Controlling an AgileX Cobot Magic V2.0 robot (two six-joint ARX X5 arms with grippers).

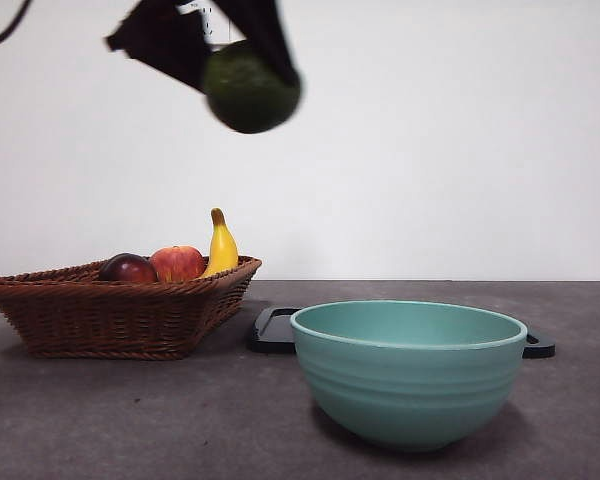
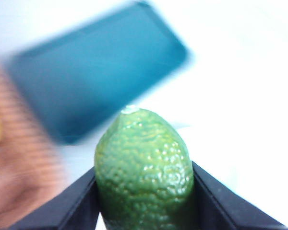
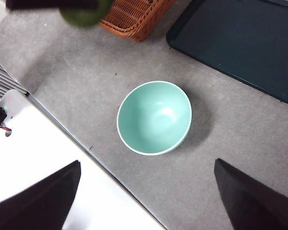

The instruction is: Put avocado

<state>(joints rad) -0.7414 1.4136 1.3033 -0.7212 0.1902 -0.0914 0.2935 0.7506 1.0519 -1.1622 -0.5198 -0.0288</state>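
Observation:
My left gripper (image 1: 242,72) is shut on the dark green, bumpy avocado (image 1: 250,88) and holds it high in the air, above the gap between the basket and the bowl. The left wrist view shows the avocado (image 2: 145,172) clamped between the two black jaws. It also shows in the right wrist view (image 3: 84,13) at the top edge. A teal bowl (image 1: 410,368) stands empty on the table, to the right and below the avocado; it also shows in the right wrist view (image 3: 154,117). My right gripper (image 3: 146,191) is open and empty, high above the bowl.
A brown wicker basket (image 1: 120,310) at the left holds a dark red-purple fruit (image 1: 128,268), a red apple (image 1: 178,262) and a banana (image 1: 221,247). A dark flat tray (image 1: 272,330) lies behind the bowl; it also shows in the right wrist view (image 3: 240,43).

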